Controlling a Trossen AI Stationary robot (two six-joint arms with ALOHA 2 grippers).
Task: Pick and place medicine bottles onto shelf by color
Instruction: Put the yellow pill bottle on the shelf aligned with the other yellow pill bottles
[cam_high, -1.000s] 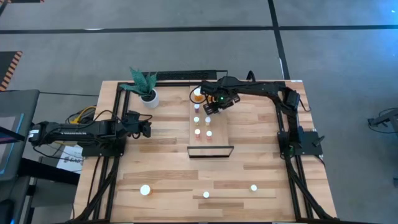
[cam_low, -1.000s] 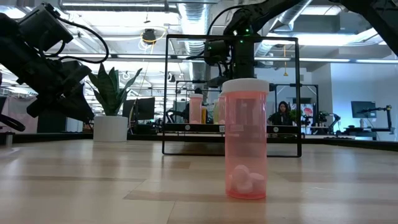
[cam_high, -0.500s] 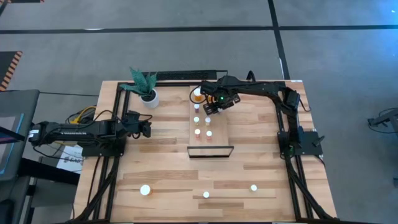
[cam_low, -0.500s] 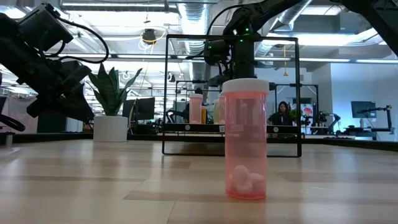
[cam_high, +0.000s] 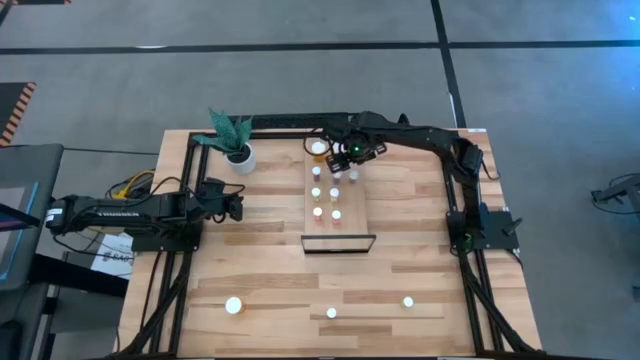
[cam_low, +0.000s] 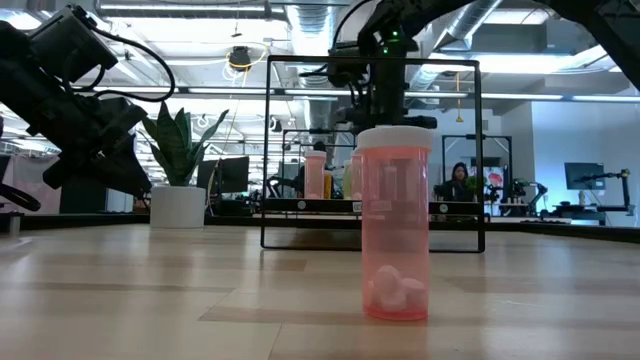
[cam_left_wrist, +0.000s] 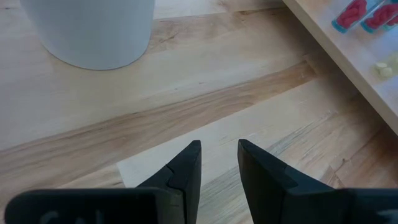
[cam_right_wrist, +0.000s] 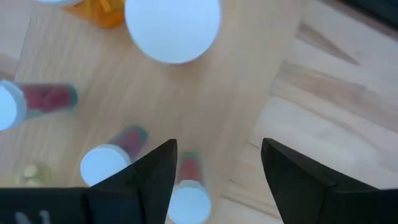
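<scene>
Low view: pink bottle (cam_low: 397, 222) up close hides part of shelf (cam_high: 336, 205) behind; shelf bottles (cam_high: 334, 194) show there only as small shapes through black frame (cam_low: 372, 155). Plank table (cam_high: 260, 270); grey floor around; office room beyond, person seated far off. Three bottles (cam_high: 331, 313) stand near table's front edge. Plant pot (cam_high: 240, 157) at back. Right gripper (cam_high: 344, 159) above shelf's far end, jaws apart, holding nothing. Left gripper (cam_high: 236, 204) at table's left, fingers nearly together, empty.
</scene>
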